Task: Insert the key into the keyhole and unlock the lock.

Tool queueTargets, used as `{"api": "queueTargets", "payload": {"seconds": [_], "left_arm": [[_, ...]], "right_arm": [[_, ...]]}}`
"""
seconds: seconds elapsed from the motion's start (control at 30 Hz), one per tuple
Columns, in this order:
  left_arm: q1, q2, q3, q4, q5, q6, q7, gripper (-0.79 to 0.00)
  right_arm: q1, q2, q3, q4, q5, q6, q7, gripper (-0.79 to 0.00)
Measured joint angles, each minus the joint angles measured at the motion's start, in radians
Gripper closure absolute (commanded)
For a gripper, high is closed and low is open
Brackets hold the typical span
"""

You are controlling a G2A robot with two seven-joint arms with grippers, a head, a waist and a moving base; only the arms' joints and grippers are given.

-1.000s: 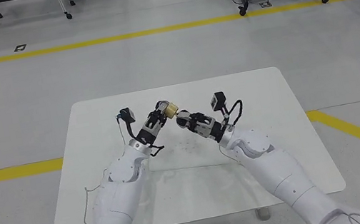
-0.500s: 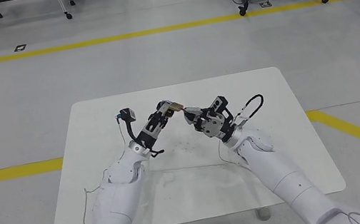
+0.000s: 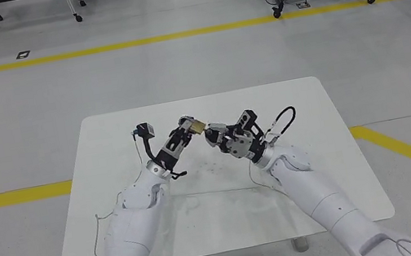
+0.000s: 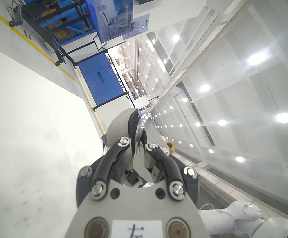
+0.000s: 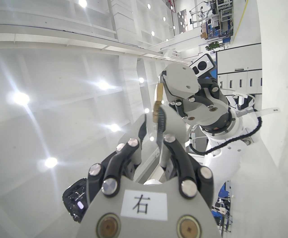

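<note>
Above the middle of the white table (image 3: 294, 112), the two arms meet tip to tip, well clear of the surface. The left gripper (image 3: 187, 126) is closed tight on a brass lock (image 3: 198, 127) and holds it in the air, the lock sticking out past the fingertips toward the other arm. The right gripper (image 5: 153, 116) is slightly open, with a small brass key (image 5: 155, 112) just past its fingertips. The key meets the end of the lock; how deep it sits in the keyhole I cannot tell.

Gold lock (image 3: 198, 126), wht table (image 3: 294, 112).
</note>
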Motion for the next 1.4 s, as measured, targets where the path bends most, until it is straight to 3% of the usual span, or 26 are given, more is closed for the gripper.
{"api": "queueTargets", "payload": {"seconds": [0.37,0.67,1.0,1.1,1.13,1.17,1.2,1.4], "left_arm": [[-0.001,0.003,0.007,0.000,0.005,0.002,-0.007,0.000],[-0.001,0.004,0.014,-0.001,0.020,0.003,0.000,0.000],[0.002,0.007,0.027,-0.003,0.091,-0.005,0.041,0.000],[0.003,0.006,0.036,-0.004,0.118,-0.009,0.058,0.000],[0.003,0.005,0.038,-0.003,0.123,-0.010,0.064,0.000],[0.003,0.005,0.039,-0.003,0.126,-0.010,0.067,0.000],[0.003,0.005,0.040,-0.002,0.129,-0.011,0.070,0.000],[0.001,0.005,0.044,0.002,0.150,-0.013,0.098,0.000]], "right_arm": [[0.008,0.005,-0.003,-0.001,-0.100,-0.044,-0.023,-0.363],[0.005,0.012,-0.017,-0.026,-0.218,-0.056,-0.079,-0.283],[-0.003,0.023,-0.011,-0.055,-0.337,-0.080,-0.159,-0.283],[-0.010,0.027,-0.006,-0.072,-0.363,-0.082,-0.176,-0.197],[-0.013,0.028,-0.004,-0.078,-0.366,-0.079,-0.179,-0.142],[-0.015,0.029,-0.003,-0.082,-0.368,-0.077,-0.181,-0.037],[-0.017,0.029,-0.002,-0.086,-0.370,-0.075,-0.182,0.000],[-0.028,0.033,0.003,-0.103,-0.373,-0.070,-0.173,0.000]]}}
